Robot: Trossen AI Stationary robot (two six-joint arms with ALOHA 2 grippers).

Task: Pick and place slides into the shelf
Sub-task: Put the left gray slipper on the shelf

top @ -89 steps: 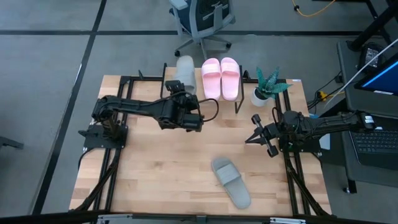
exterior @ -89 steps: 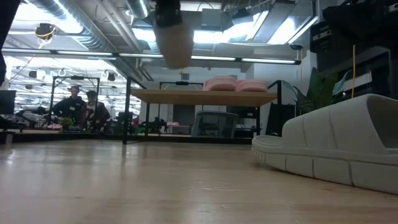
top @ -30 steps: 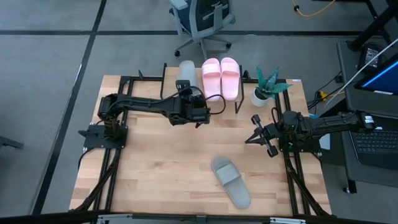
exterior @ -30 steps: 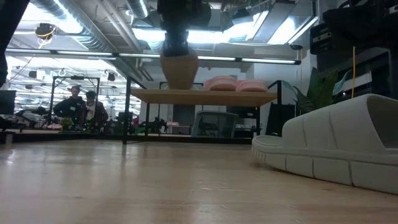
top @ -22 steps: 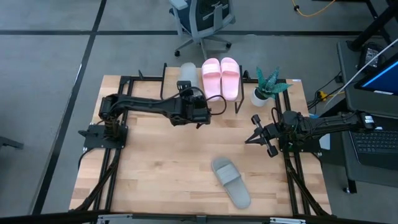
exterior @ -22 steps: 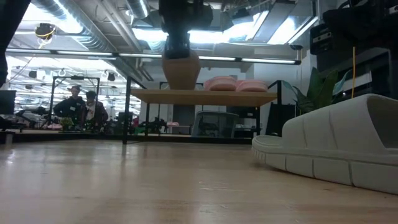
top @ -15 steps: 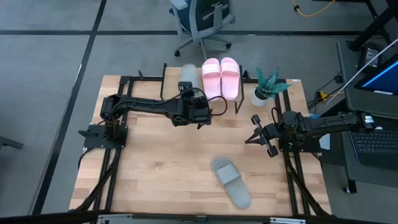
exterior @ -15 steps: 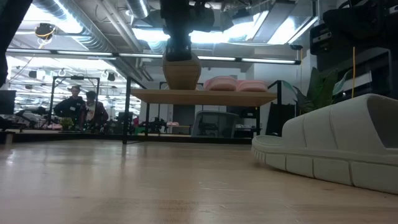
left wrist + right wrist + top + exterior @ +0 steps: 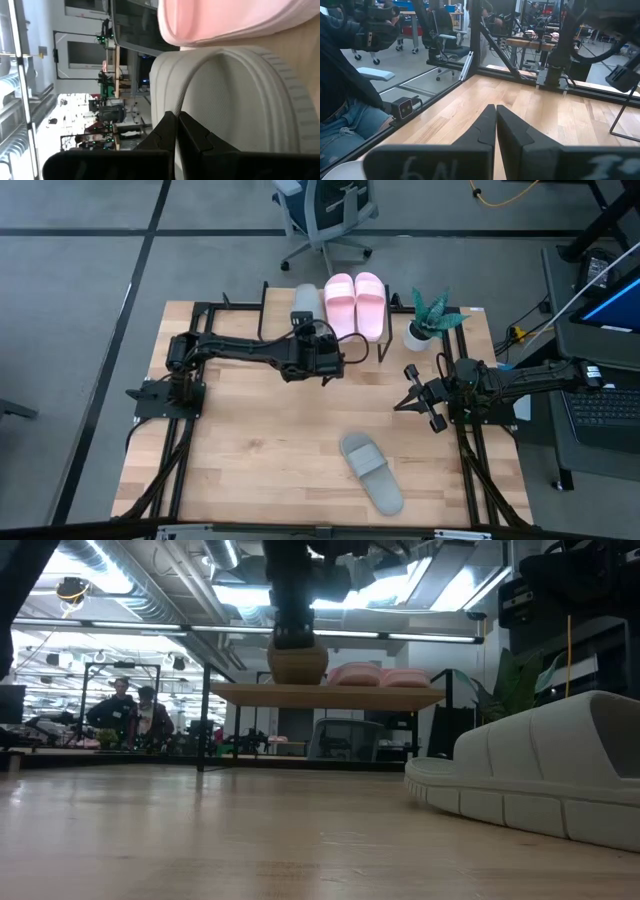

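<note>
Left pincer (image 9: pixel 305 332), high view: pinching a grey-green slide (image 9: pixel 303 302) over the shelf (image 9: pixel 335 346), beside the pink pair (image 9: pixel 354 305). Right pincer (image 9: pixel 412 404) pressed together, idle. Low view: second grey slide (image 9: pixel 540 780) lies on my counter (image 9: pixel 200 840). Left wrist view: foam looks light and squashy; I judge the heel rim the best hold.

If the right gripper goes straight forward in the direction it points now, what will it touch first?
Nothing close, as far as the views show. The right gripper, shut and empty, points across the bare wooden table toward the left arm's base. The grey-green slide on the table lies off that line. Depth is uncertain.
</note>
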